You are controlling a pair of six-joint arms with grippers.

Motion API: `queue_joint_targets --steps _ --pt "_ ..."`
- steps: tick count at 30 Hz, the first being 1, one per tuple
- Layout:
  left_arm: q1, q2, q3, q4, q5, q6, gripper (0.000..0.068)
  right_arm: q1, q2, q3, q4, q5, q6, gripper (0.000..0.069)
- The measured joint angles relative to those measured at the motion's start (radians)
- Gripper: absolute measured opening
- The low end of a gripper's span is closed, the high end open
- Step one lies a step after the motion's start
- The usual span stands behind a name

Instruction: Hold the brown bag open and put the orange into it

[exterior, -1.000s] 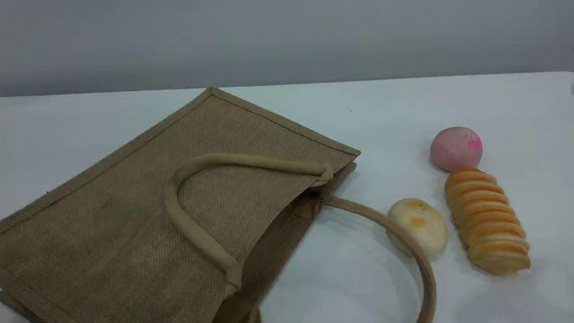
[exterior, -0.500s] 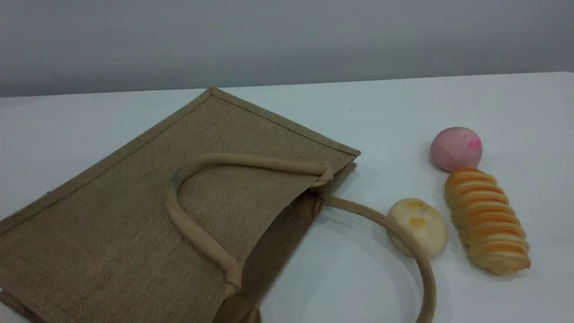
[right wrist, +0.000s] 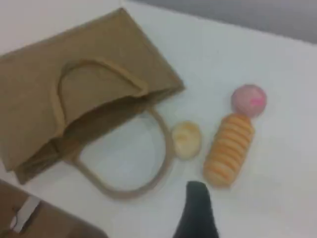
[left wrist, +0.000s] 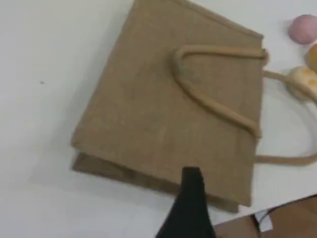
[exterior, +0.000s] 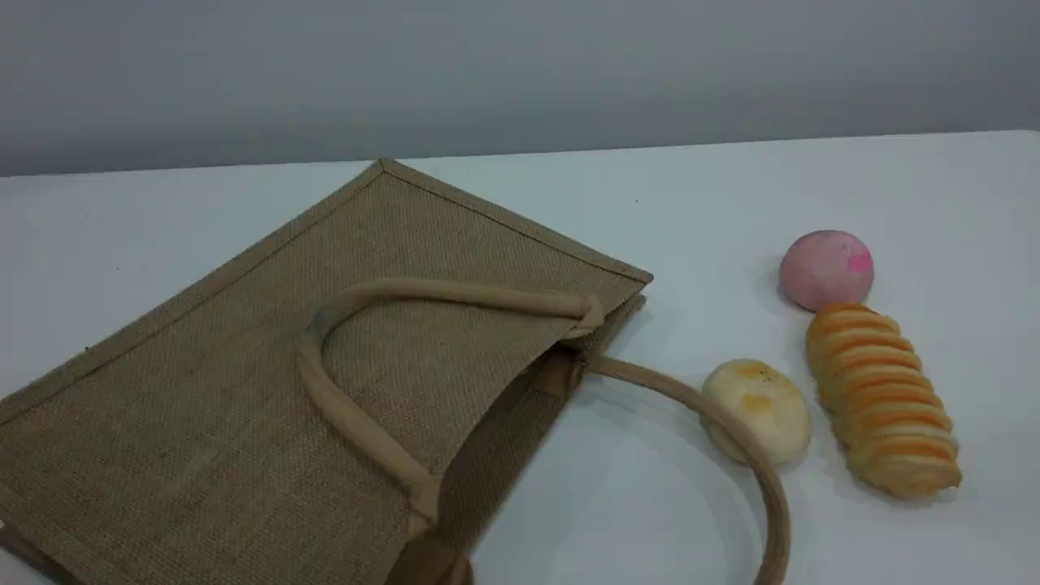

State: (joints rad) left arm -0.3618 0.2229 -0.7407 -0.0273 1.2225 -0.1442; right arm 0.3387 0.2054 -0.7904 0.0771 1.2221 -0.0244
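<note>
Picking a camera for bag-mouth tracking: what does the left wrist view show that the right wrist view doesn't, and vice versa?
Left wrist only: the closed bottom end of the tan-brown woven jute bag, and the left gripper's black fingertip.

Right wrist only: the bag's dark, slightly gaping mouth, the whole lower beige looped handle, the full orange-striped ridged bread roll, and the right gripper's black fingertip.

Both: the bag lying flat on the white table, the pink ball, and the pale round bun. Neither shows an orange.
</note>
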Motion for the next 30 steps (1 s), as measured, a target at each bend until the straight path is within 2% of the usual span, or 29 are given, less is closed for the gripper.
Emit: queue_joint_targets --steps 3,7,13,21,30 --pt "0.000 -0.039 0.044 0.021 -0.001 0.007 0.0559 0.000 -0.036 0.043 -0.001 -0.016 -0.007 0.0479" --pt "0.000 -0.085 0.102 0.059 -0.002 0.012 0.0559 0.000 -0.081 0.145 -0.001 -0.095 -0.007 0.0479" --pt "0.000 -0.089 0.152 0.059 -0.002 0.029 0.0559 0.000 -0.089 0.277 0.008 -0.137 -0.004 0.0479" --pt "0.000 -0.088 0.213 0.083 -0.114 0.061 0.0559 0.000 -0.089 0.284 0.010 -0.160 -0.011 0.0479" --pt "0.000 -0.087 0.238 0.083 -0.145 0.070 0.0559 0.000 -0.089 0.284 0.010 -0.158 -0.011 0.0479"
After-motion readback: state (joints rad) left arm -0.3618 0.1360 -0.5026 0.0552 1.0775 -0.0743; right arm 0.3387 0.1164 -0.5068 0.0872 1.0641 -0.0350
